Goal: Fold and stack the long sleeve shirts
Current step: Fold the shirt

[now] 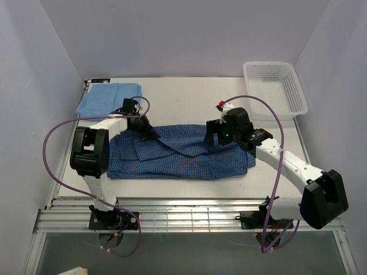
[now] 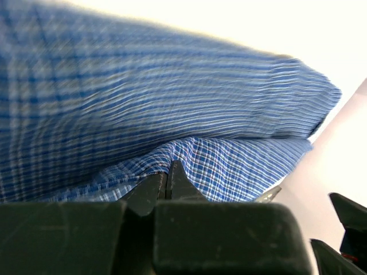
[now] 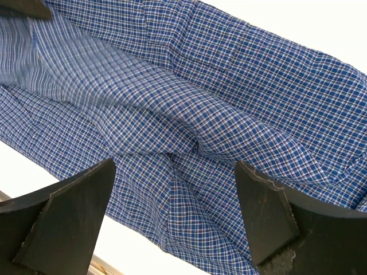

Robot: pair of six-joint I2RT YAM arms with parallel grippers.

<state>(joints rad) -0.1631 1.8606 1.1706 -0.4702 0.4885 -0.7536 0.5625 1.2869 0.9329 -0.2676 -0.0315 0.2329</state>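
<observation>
The dark blue checked long sleeve shirt [image 1: 183, 156] lies spread across the middle of the table. My left gripper [image 1: 149, 133] is at its upper left part, and in the left wrist view it [image 2: 167, 173] is shut on a raised fold of the checked cloth [image 2: 241, 163]. My right gripper [image 1: 215, 140] hangs open just above the shirt's upper right part. In the right wrist view its fingers [image 3: 80, 200] straddle a crease in the checked shirt [image 3: 229, 103] without touching it. The plain light blue shirt [image 1: 109, 97] lies folded at the back left.
A white mesh basket [image 1: 279, 115] stands at the back right corner. Bare white table [image 1: 189, 103] shows behind the checked shirt. The enclosure's walls rise close on both sides.
</observation>
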